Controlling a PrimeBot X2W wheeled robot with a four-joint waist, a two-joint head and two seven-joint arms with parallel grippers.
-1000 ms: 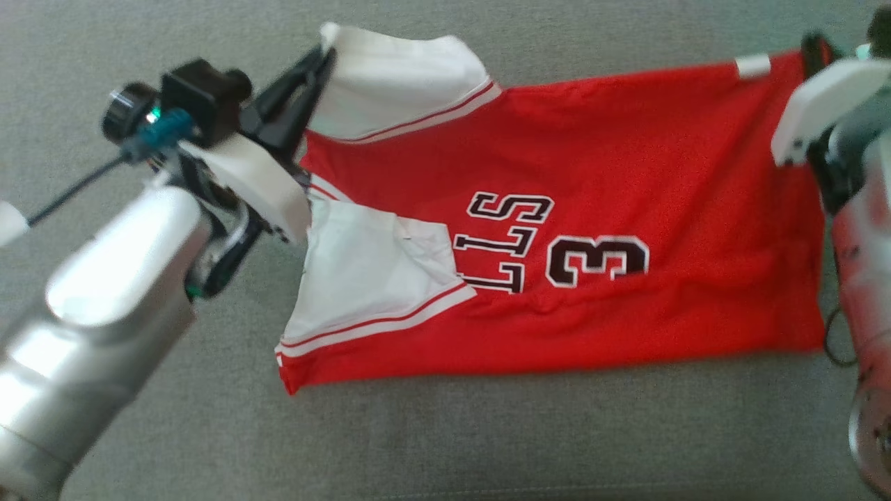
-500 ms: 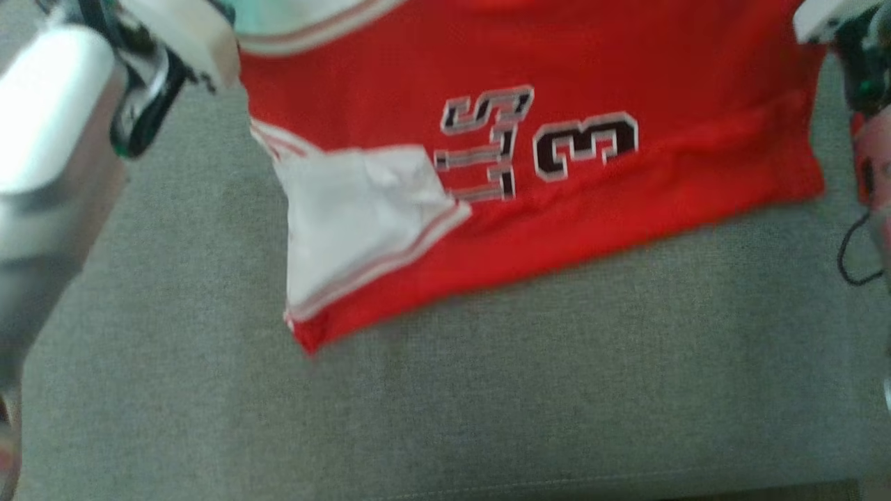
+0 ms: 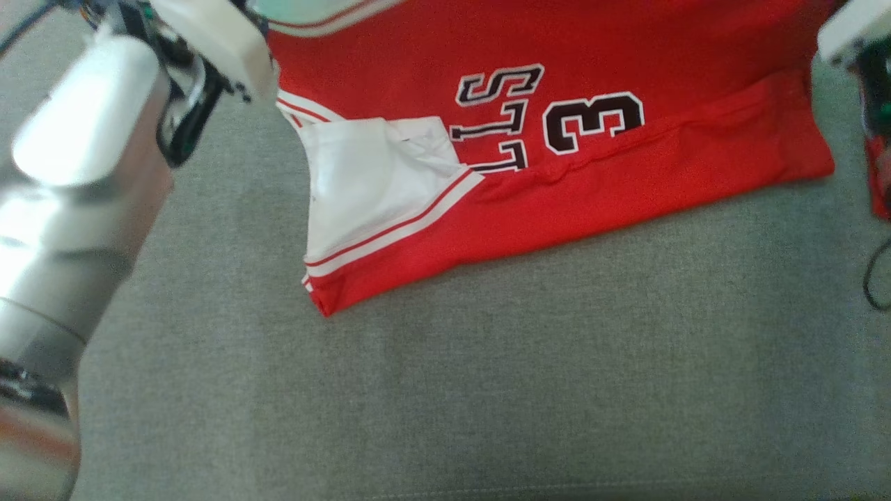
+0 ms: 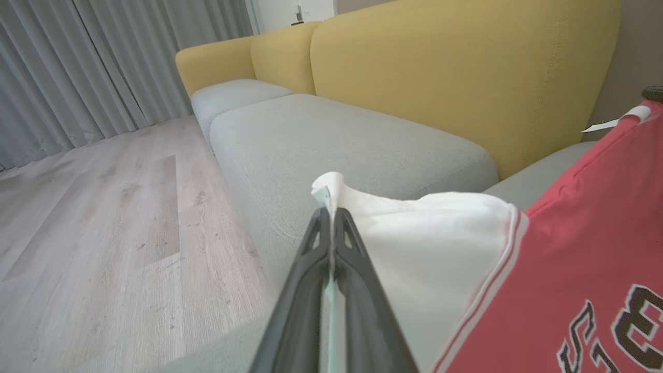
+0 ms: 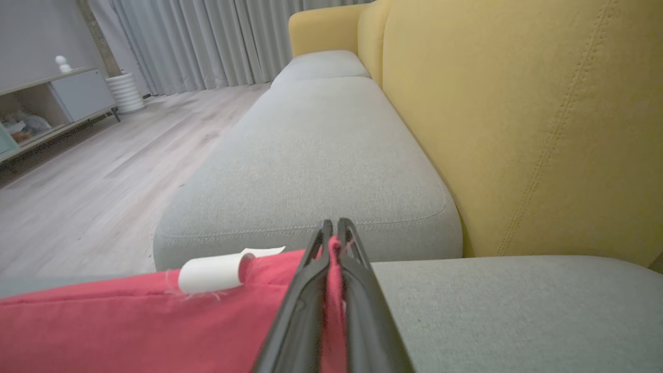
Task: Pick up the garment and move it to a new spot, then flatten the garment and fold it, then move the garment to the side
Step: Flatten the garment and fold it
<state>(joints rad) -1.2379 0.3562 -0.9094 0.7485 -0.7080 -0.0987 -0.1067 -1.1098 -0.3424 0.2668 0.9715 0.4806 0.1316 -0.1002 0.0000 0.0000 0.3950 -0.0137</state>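
Observation:
The garment (image 3: 592, 188) is a red jersey with white side panels, black letters and a number 3. Its near hem rests on the grey seat cushion (image 3: 487, 390), and its far edge runs out past the top of the head view. My left gripper (image 4: 331, 215) is shut on a white corner of the garment (image 4: 430, 238). My right gripper (image 5: 334, 230) is shut on the red edge of the garment (image 5: 103, 321), beside a white tag (image 5: 212, 272). In the head view the silver left forearm (image 3: 83, 139) is at the left, and the right arm's white casing (image 3: 853, 31) at the top right.
The yellow backrest (image 4: 466, 77) rises behind the grey cushions. Wooden floor (image 4: 103, 207) and grey curtains (image 4: 77, 67) lie beyond the sofa's end. A low cabinet (image 5: 52, 103) stands by the wall. A black cable (image 3: 873, 278) hangs at the right edge.
The garment has shifted. Both grippers have carried the garment's far edge up out of the top of the picture. A crease now runs across the red cloth below the number.

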